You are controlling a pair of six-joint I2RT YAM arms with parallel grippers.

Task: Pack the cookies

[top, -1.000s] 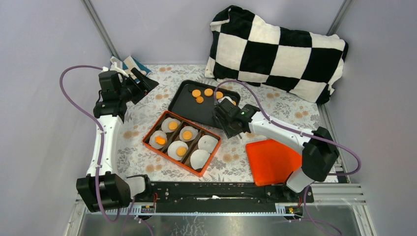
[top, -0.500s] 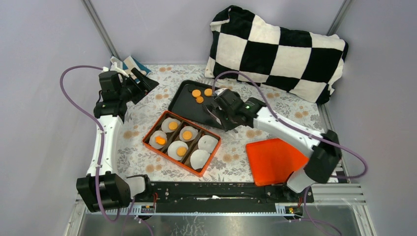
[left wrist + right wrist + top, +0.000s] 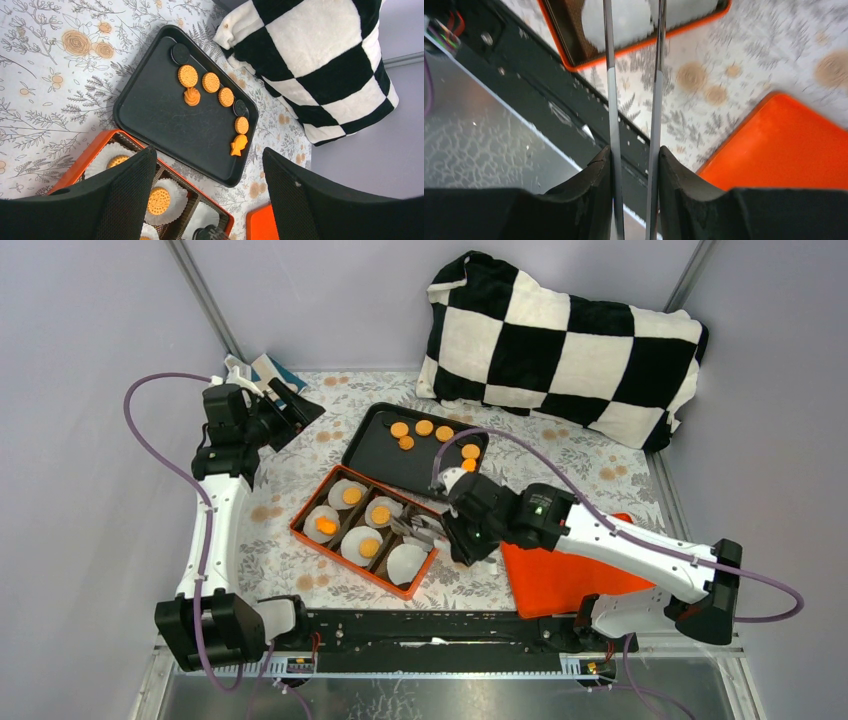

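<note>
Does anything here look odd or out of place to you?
A big checkered pillow lies at the back right, unrelated to cookies. On the black tray, two dark discs sit in the row of orange cookies. Nothing looks spilled or broken.

- a black-and-white checked pillow (image 3: 565,345) is lying at the far right, just beyond a black tray (image 3: 375,455).
- a floral cloth (image 3: 290,465) is covering the table.
- an orange box (image 3: 308,498) is sitting just nearer than the tray, and white paper liners (image 3: 405,562) are resting in its compartments.
- a flat orange lid (image 3: 560,570) is lying near the box on its right.
</note>
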